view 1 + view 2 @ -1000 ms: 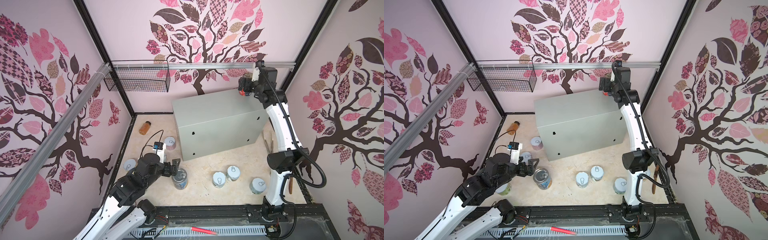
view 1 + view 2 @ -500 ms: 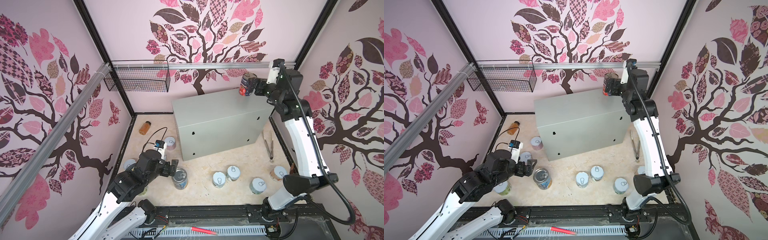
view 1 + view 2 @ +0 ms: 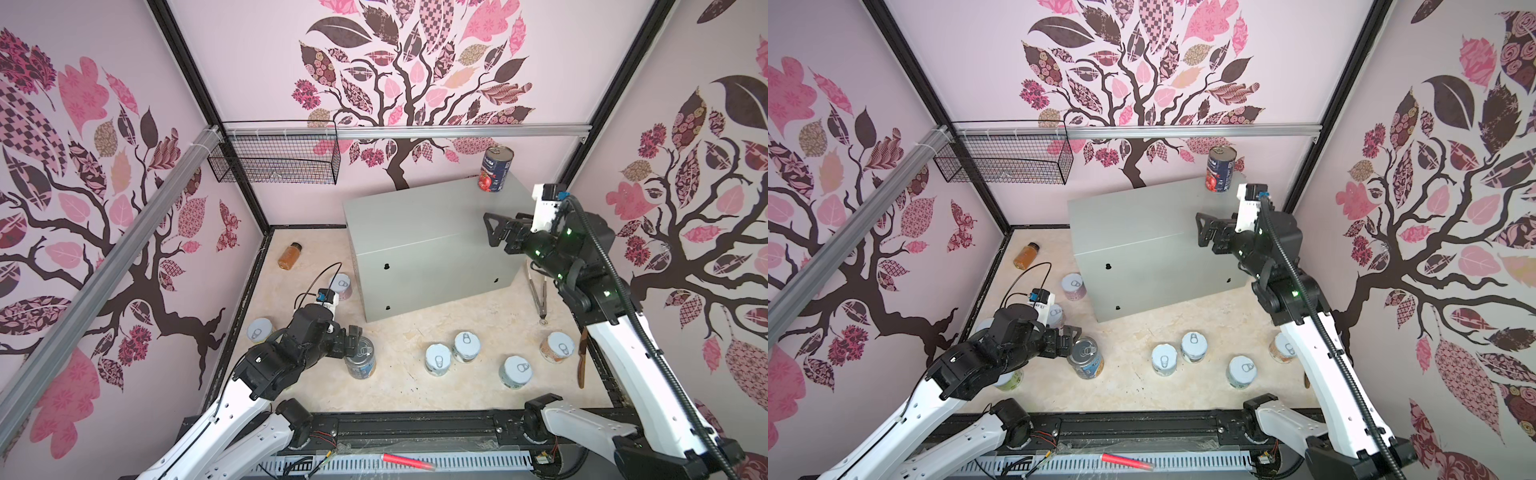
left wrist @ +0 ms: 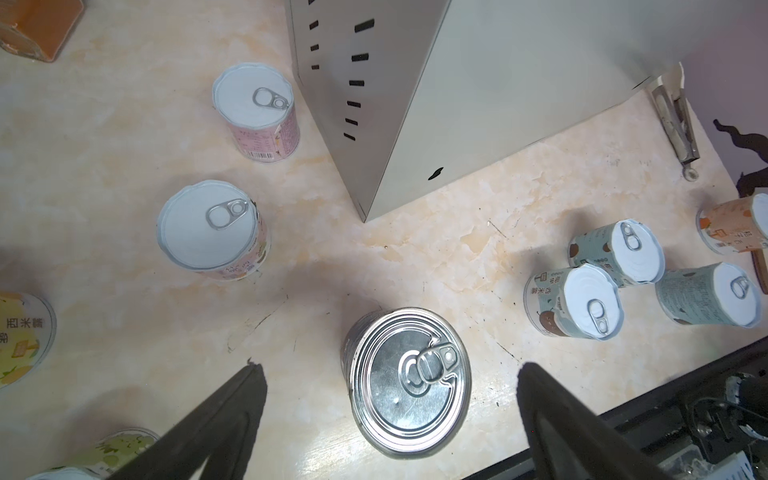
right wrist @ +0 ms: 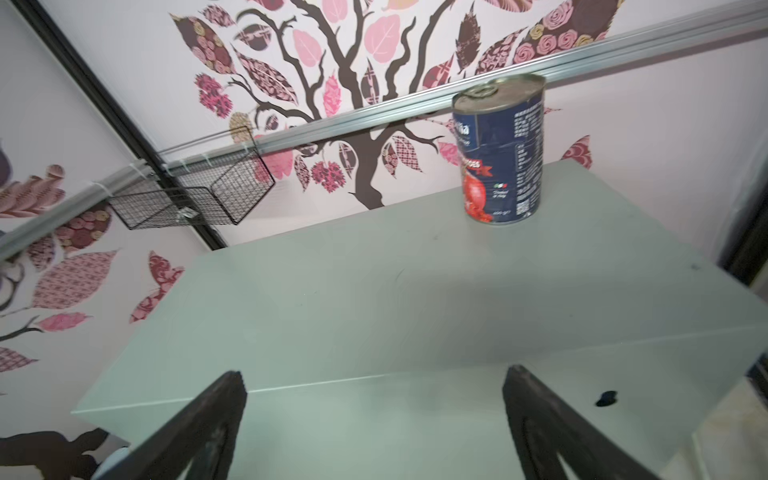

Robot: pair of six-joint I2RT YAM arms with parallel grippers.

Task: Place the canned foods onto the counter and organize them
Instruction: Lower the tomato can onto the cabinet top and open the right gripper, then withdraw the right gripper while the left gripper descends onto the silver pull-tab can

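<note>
**Closing on the metal-lidded can, near left**

Nearest me on the left, my left jaws are spread wide and hold nothing. In the left wrist view the blue-label can (image 4: 409, 376) stands upright on the cell floor (image 4: 374, 257), roughly centred between the two dark fingers (image 4: 232, 415). I cannot tell from the top views whether a tip touches it.

I judge this to be the grasp step. I want to drop lower so the pads meet the wall under the rim rather than the lid. Then I close squarely, so the can neither tips nor skids.

Short white-lidded cans (image 3: 466, 344) stand in a group to the right, well apart from my target, and others sit close beside my left arm (image 3: 976, 365). So I lift straight up before swinging.

Farther back stands the grey bench (image 3: 415, 220). My right jaws, also wide open and empty, hang over its near right edge. I would move that arm aside before the left one carries across.

At the bench's far right corner the tomato can (image 3: 496, 170) stands upright. I would set the blue one just beside it, which leaves room for the short cans.
</note>
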